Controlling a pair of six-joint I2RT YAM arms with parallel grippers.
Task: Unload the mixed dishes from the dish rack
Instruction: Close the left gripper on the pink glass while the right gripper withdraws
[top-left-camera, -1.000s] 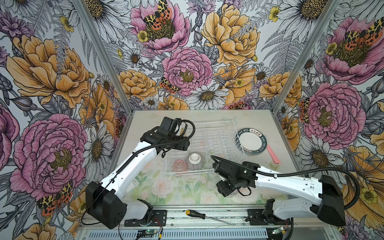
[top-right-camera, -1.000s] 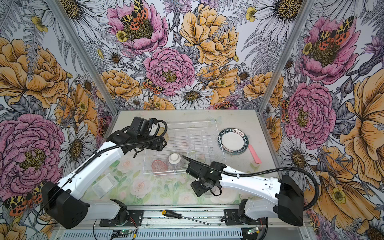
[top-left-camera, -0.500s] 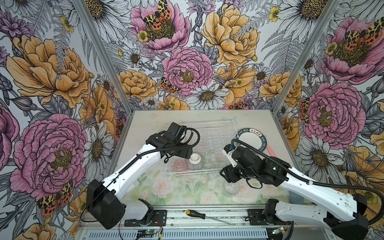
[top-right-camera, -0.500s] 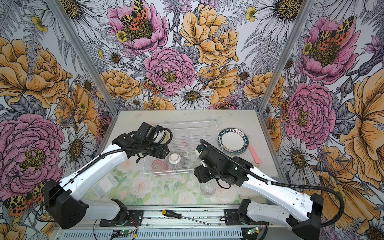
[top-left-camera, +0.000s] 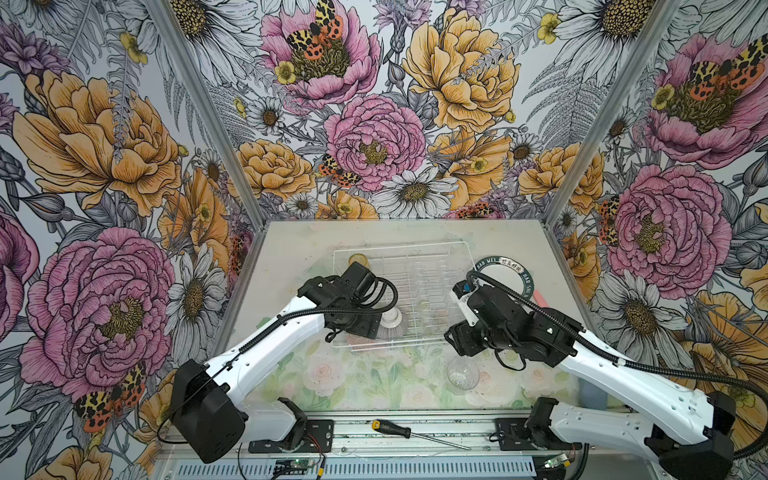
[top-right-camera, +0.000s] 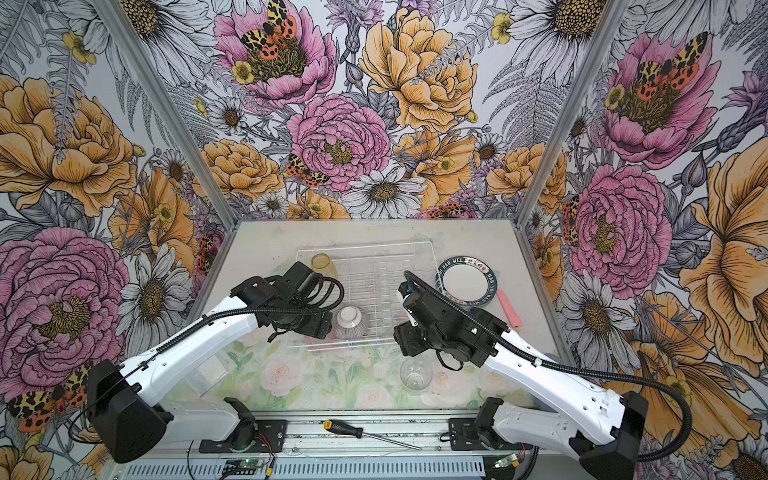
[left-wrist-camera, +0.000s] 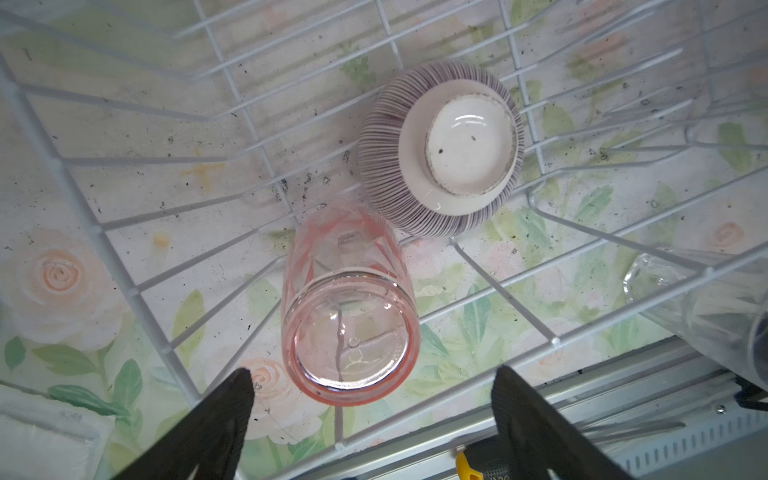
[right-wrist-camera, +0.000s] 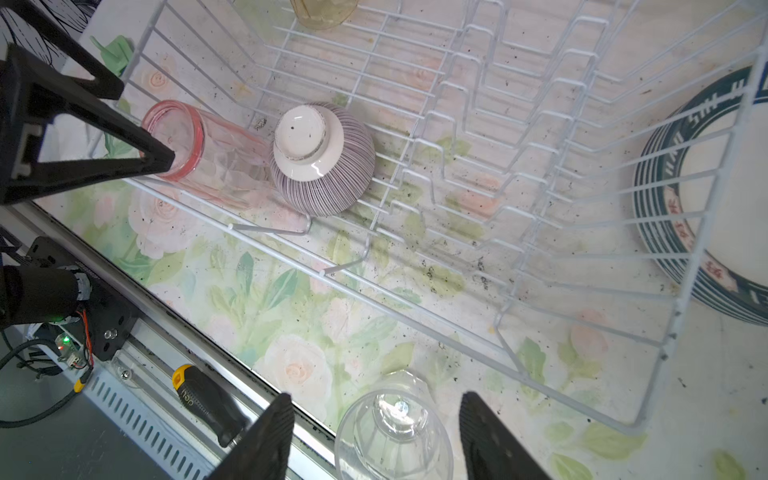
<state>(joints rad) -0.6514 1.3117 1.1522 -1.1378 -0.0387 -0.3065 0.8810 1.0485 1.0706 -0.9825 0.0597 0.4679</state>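
The white wire dish rack (top-left-camera: 419, 286) (top-right-camera: 374, 274) sits mid-table. In it a ribbed greyish-purple bowl (top-left-camera: 392, 322) (left-wrist-camera: 440, 149) (right-wrist-camera: 322, 160) lies upside down, touching a pink tumbler (left-wrist-camera: 349, 307) (right-wrist-camera: 199, 145) on its side. A yellow tumbler (top-left-camera: 358, 261) (top-right-camera: 321, 262) stands at the rack's back left corner. My left gripper (left-wrist-camera: 374, 374) (right-wrist-camera: 145, 124) is open, fingers either side of the pink tumbler's base. My right gripper (right-wrist-camera: 376, 399) is open above a clear tumbler (top-left-camera: 462, 373) (top-right-camera: 415, 373) (right-wrist-camera: 395, 432) standing on the table before the rack. Stacked green-rimmed plates (top-left-camera: 505, 276) (top-right-camera: 467, 282) (right-wrist-camera: 706, 208) lie right of the rack.
A yellow-and-black screwdriver (top-left-camera: 390, 428) (top-right-camera: 343, 428) (right-wrist-camera: 208, 403) lies on the front rail. A pink flat strip (top-left-camera: 542, 297) (top-right-camera: 509, 307) lies right of the plates. A pale flat piece (top-right-camera: 203, 374) (left-wrist-camera: 41, 436) rests at the front left of the table.
My right gripper has risen off the clear tumbler, left standing before the rack, and drawn back toward the rack. My left gripper moved to the rack's front left and opened wider.
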